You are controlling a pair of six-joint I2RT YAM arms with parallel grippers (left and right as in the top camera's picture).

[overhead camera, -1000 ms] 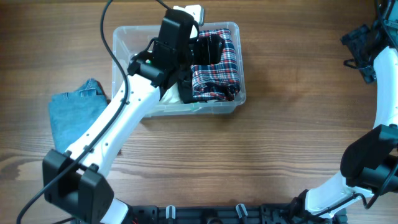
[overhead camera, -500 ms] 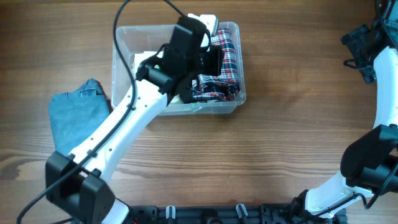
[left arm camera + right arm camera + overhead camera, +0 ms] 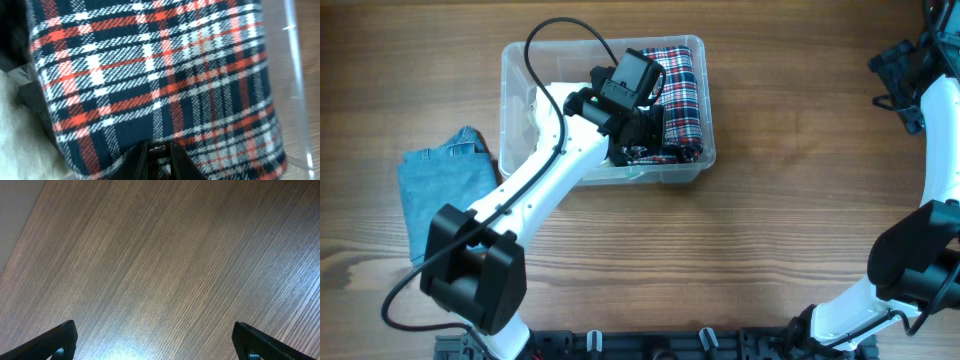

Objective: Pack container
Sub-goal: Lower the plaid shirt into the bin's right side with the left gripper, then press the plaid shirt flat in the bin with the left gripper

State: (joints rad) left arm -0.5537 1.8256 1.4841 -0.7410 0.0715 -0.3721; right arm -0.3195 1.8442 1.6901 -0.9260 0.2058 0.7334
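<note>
The clear plastic container stands at the back left of the table. A folded red, white and navy plaid garment fills its right half. My left gripper reaches down inside the container at the plaid garment's near edge. Its dark fingers stand close together with a fold of plaid cloth pinched between them. In the overhead view the left wrist covers the fingertips. My right gripper hangs open over bare wood at the far right, holding nothing.
A pale cloth lies in the container's left half, also seen in the left wrist view. A folded blue garment lies on the table left of the container. The container's clear wall runs close along the plaid's right side.
The left arm has moved toward the table's near side and lower over the plaid garment, and its jaws have shut on the cloth. The right arm has not moved.
</note>
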